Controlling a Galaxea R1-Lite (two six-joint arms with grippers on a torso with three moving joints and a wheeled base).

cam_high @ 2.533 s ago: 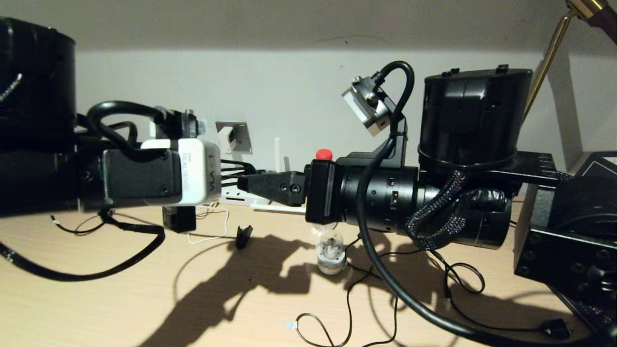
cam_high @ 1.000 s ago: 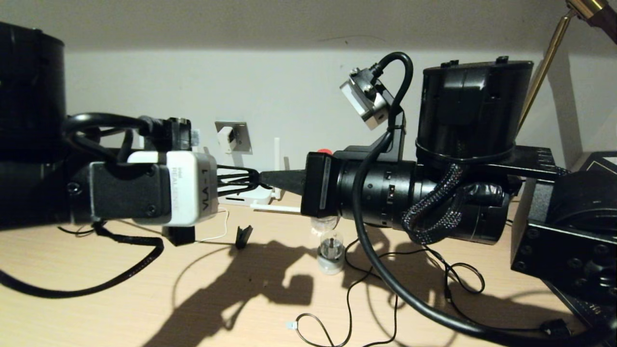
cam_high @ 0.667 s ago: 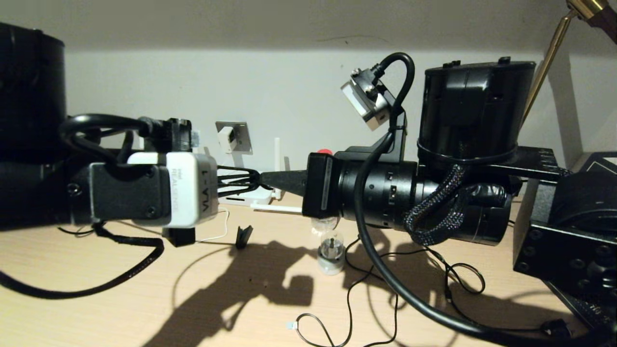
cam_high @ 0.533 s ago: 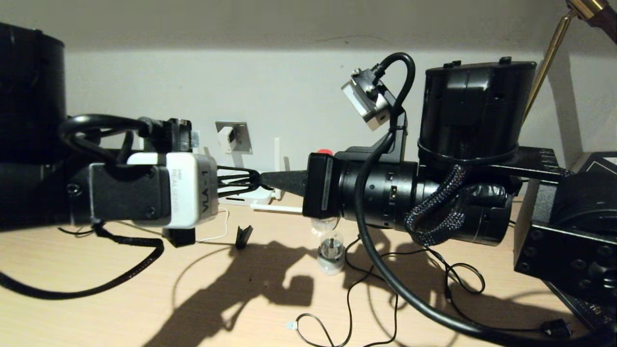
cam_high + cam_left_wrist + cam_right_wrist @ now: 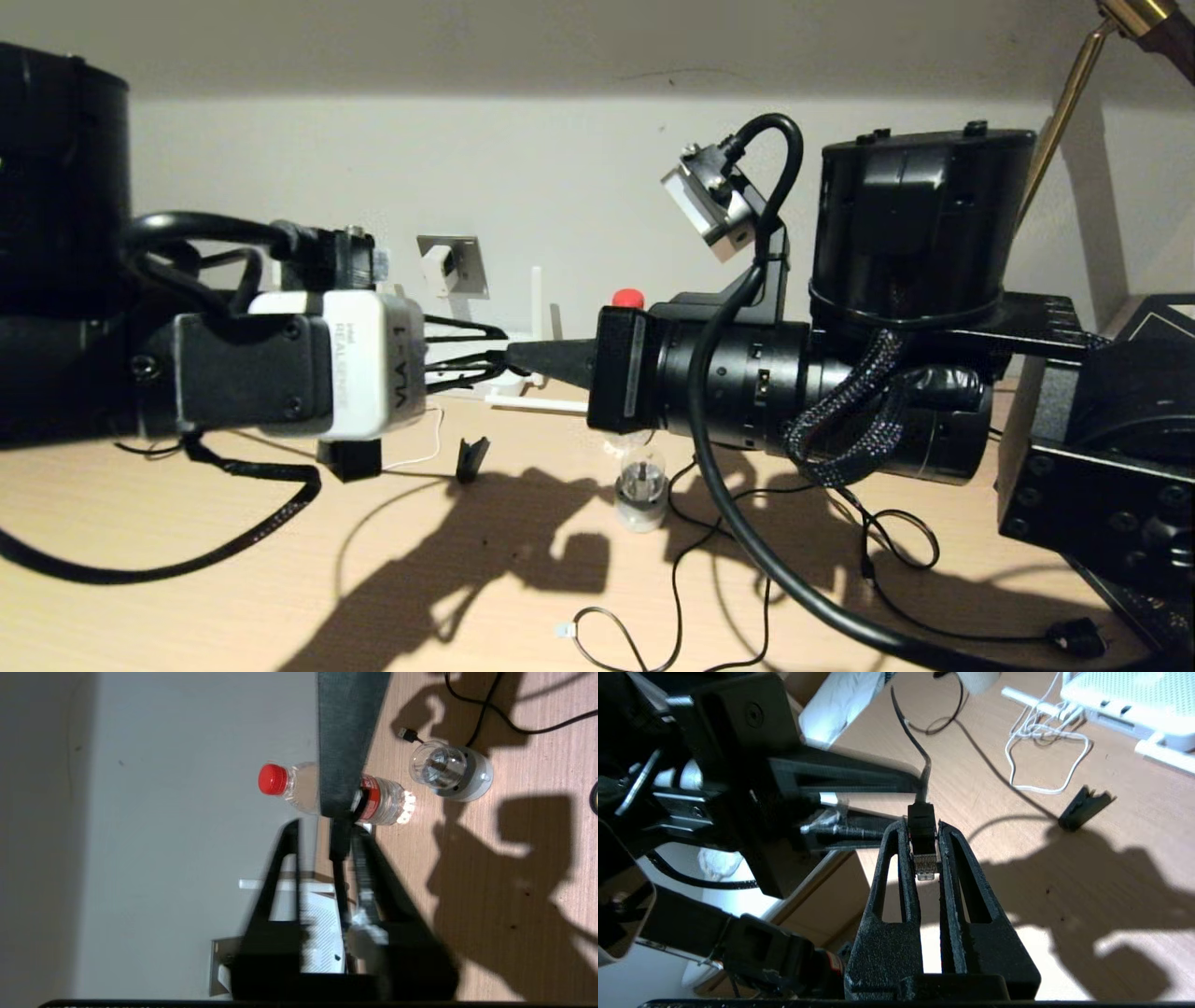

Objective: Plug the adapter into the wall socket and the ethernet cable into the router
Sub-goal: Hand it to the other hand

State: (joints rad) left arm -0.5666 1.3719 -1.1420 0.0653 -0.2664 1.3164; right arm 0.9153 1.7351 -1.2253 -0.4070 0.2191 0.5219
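Black slotted fingers of the left tool [image 5: 498,352] reach in from the left above the tabletop [image 5: 233,597]. They stand spread, one above the other in the head view, and pinch nothing. The left wrist view shows a thin black lead running through the gap between them; whether it touches either finger cannot be told.

Just right of and behind that tool, on the back wall, the white adapter [image 5: 438,269] sits in the grey wall socket [image 5: 467,266], so the power half of the task looks done. Its thin white cord lies in loops on the wood beside the router [image 5: 1134,695], a flat white box set against the wall below the socket.

Further right, the right tool [image 5: 923,828] comes in level, tip to tip with the left one. Its fingers are pressed together on the ethernet cable [image 5: 924,863], gripping the black boot with the clear connector pointing back toward the wrist and the lead trailing off past the fingertips toward the left tool.

The step in hand appears to be a handover or regrasp of the cable end between the two arms. As held, the connector faces away from the router and is well apart from it, so the next move likely calls for turning the plug round and lining it up square with a port before pushing.
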